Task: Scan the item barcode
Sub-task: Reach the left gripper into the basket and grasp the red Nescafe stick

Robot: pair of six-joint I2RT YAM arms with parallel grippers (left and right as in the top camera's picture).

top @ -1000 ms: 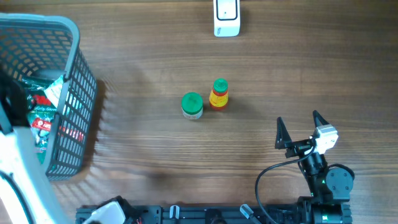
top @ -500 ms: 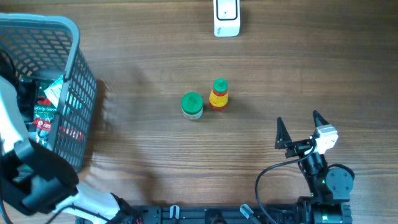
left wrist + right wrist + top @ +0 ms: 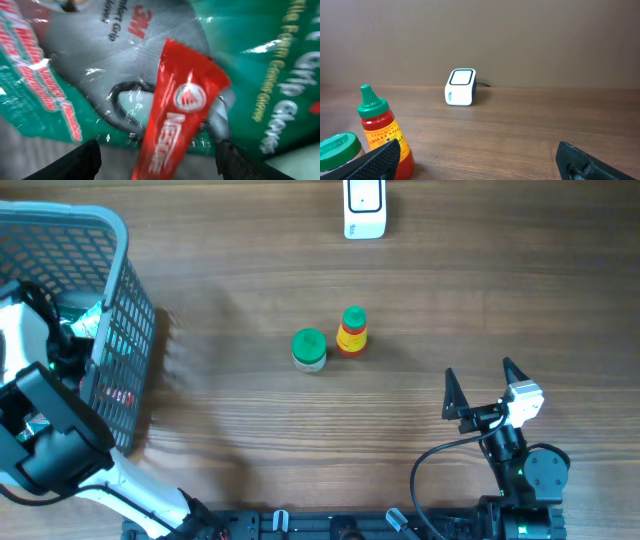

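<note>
Overhead looks straight down on the whole worktop; left wrist sits very close over packets in the basket; right wrist looks level across to scanner and bottle, both shared with overhead.

Red sachet, green-capped red bottle, grey mesh basket.

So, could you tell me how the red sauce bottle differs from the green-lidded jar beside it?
The red sauce bottle is taller, with a narrow pointed green cap; the green-lidded jar is squat, with a wide flat lid. Both stand upright on the wooden table.
</note>
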